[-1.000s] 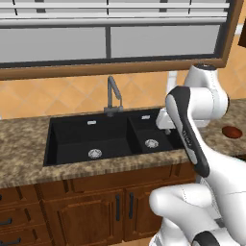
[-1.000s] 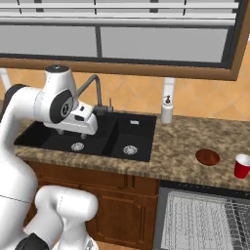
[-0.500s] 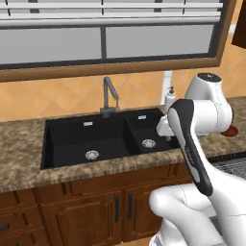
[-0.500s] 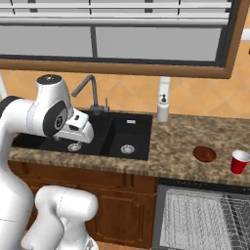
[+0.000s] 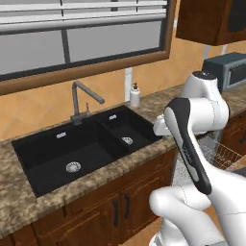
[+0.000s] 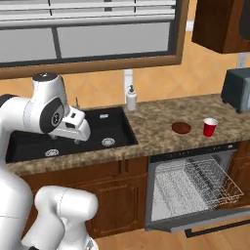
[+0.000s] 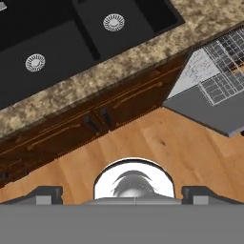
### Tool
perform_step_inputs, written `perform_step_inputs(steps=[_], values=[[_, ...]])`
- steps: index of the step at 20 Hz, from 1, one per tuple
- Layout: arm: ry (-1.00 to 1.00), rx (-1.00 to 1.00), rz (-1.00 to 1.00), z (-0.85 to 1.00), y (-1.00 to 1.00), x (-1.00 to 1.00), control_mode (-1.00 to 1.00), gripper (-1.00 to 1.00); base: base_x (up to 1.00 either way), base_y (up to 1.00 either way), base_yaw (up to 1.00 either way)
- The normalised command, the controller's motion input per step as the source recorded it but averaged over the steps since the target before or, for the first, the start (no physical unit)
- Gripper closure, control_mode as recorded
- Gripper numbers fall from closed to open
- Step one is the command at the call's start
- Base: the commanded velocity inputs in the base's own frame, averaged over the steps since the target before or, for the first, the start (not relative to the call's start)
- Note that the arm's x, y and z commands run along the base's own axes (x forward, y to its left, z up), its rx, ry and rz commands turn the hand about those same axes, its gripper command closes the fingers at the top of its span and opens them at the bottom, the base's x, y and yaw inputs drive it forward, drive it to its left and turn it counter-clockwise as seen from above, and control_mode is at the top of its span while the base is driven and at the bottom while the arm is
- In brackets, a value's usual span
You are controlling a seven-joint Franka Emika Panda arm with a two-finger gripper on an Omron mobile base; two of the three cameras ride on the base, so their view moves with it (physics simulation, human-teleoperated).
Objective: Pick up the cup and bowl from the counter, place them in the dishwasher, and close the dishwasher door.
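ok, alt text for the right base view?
A red cup and a dark bowl sit apart on a granite counter above an open dishwasher. The white arm hangs over a black sink at left.

Speckled brown-and-tan granite counter [image 6: 161,124] running along the wall above dark wooden cabinets [image 6: 114,193], also seen in the left base view [image 5: 19,206] and the hand view [image 7: 143,52]. Set into it, a black double-basin sink [image 6: 105,129] with a grey faucet [image 5: 79,98] at its rear edge. Standing on the counter just beyond the sink's corner, a white soap bottle [image 6: 131,98]. Farther along, on bare granite, the dark reddish-brown bowl [image 6: 181,127] and, just beside it, the red cup [image 6: 210,127], upright, the two apart. At the far end, a grey toaster oven [image 6: 236,89] stands on the counter.
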Motion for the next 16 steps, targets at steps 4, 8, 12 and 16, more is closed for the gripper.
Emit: perform_step_inputs(steps=[4, 8, 12, 16], values=[[0.00, 0.00, 0.00, 0.00, 0.00, 0.00, 1.00, -1.00, -0.17, 0.02, -0.62], [0.00, 0.00, 0.00, 0.00, 0.00, 0.00, 1.00, -1.00, 0.00, 0.00, -0.52], [0.00, 0.00, 0.00, 0.00, 0.00, 0.00, 1.00, -1.00, 0.00, -0.19, -0.39], [0.00, 0.00, 0.00, 0.00, 0.00, 0.00, 1.00, -1.00, 0.23, -0.16, -0.28]])
